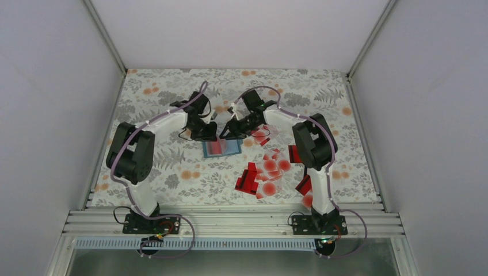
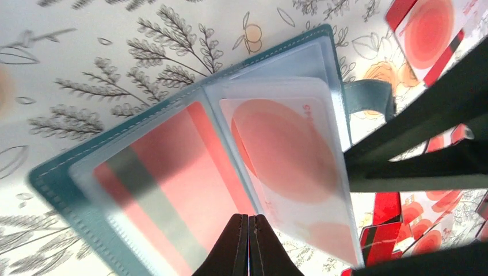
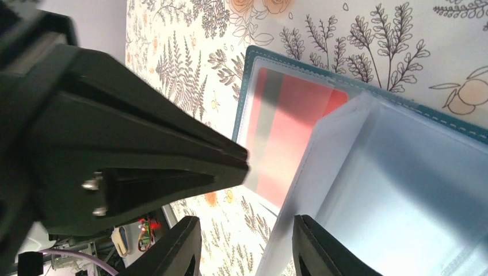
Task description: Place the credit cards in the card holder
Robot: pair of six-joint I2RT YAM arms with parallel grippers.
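The teal card holder (image 1: 221, 148) lies open on the flowered cloth. Its left pocket holds a red credit card (image 2: 172, 172) with a grey stripe, and a pale credit card (image 2: 282, 149) with a red dot sits in a clear sleeve. My left gripper (image 2: 248, 230) is shut, empty, its tips down at the holder's spine. My right gripper (image 3: 247, 247) is open; the raised clear sleeve's (image 3: 322, 149) edge stands between its fingers, close to the right one. Loose credit cards (image 1: 267, 169) lie to the holder's right.
Both grippers crowd together over the holder (image 3: 244, 86); the left gripper's black body (image 3: 115, 144) fills the left of the right wrist view. More red cards (image 1: 303, 185) lie beside the right arm. White walls enclose the table.
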